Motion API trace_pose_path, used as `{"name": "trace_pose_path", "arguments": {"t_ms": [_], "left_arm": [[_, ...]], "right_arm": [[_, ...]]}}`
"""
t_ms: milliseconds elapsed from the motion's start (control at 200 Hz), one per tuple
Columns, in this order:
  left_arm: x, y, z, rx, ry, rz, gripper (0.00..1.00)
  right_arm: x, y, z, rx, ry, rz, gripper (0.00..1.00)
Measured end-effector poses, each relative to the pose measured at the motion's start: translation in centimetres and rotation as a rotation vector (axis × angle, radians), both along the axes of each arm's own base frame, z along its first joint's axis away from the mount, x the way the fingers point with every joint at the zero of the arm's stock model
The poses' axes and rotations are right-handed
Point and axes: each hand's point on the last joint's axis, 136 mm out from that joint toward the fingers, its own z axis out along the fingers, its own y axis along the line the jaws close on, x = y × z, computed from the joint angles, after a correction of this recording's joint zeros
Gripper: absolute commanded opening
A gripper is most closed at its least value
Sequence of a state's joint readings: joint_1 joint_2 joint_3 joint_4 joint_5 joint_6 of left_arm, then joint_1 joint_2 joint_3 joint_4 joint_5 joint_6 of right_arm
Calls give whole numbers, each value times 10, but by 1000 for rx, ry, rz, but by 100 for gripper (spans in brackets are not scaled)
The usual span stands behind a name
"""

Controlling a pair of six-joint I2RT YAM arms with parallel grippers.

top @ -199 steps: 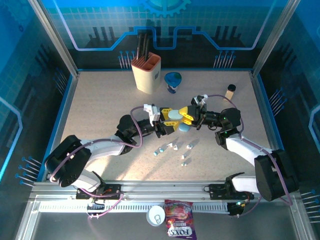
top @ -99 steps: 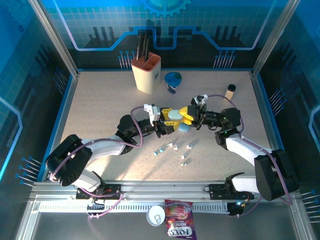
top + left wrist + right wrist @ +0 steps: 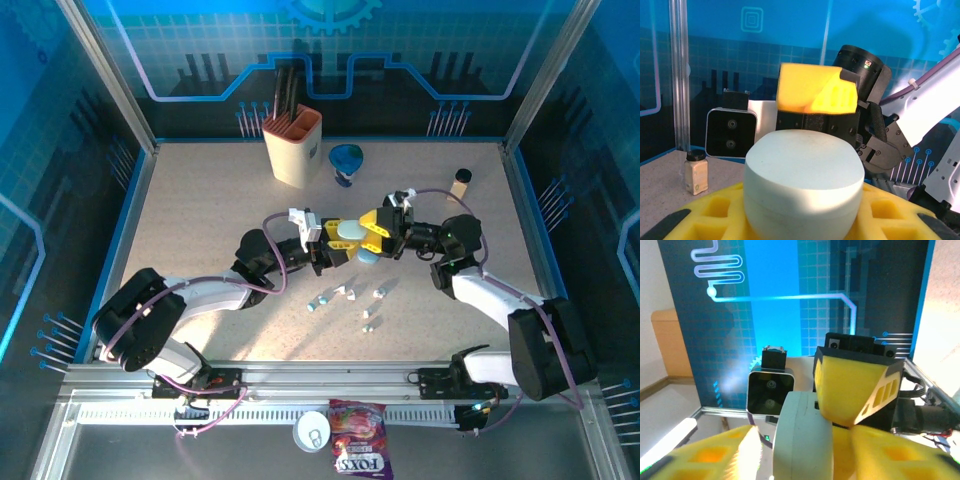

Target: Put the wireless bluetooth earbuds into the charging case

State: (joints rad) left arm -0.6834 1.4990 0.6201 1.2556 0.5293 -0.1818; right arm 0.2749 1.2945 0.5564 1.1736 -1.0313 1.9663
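The pale teal charging case (image 3: 349, 231) hangs above the table's middle between both grippers. My left gripper (image 3: 340, 240) is shut on the charging case (image 3: 804, 182), whose closed rounded body sits between its yellow pads (image 3: 888, 210). My right gripper (image 3: 372, 232) stands open around the charging case (image 3: 802, 440); its yellow fingers (image 3: 715, 457) are spread on either side, apart from the case's edge. A darker blue rounded piece (image 3: 368, 256) shows just under the grippers. Several tiny earbuds (image 3: 345, 293) lie loose on the table in front of the grippers.
A beige holder with black tools (image 3: 293, 148) stands at the back, with a blue object (image 3: 346, 162) beside it. A small bottle (image 3: 459, 183) is at the back right. A snack packet (image 3: 360, 452) and white lid (image 3: 312, 432) lie beyond the front rail.
My right gripper's fingers have spread apart and let go of the case. My left gripper has closed in on the case. Both arms have stayed where they were.
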Motion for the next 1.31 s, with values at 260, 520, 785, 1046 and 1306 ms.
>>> {"name": "trace_pose_path", "arguments": {"t_ms": [260,520,785,1046,1306], "left_arm": [[-1,1,1,0,-6,-7,36],[-6,6,-5,-7,-18,-11,35],[-4,11,-6,0,-17,-6,37],[-4,14,-8,13,-13,-19,37],[-6,14,-8,17,-16,-33,37]], "right_arm": [[30,-40,-12,-87,-67,-132,79],[36,-60,12,-311,-398,-190,84],[2,-62,22,-542,-780,-211,93],[-48,-22,25,-644,-1163,-78,96],[-36,3,13,-731,-1237,-7,96]]}}
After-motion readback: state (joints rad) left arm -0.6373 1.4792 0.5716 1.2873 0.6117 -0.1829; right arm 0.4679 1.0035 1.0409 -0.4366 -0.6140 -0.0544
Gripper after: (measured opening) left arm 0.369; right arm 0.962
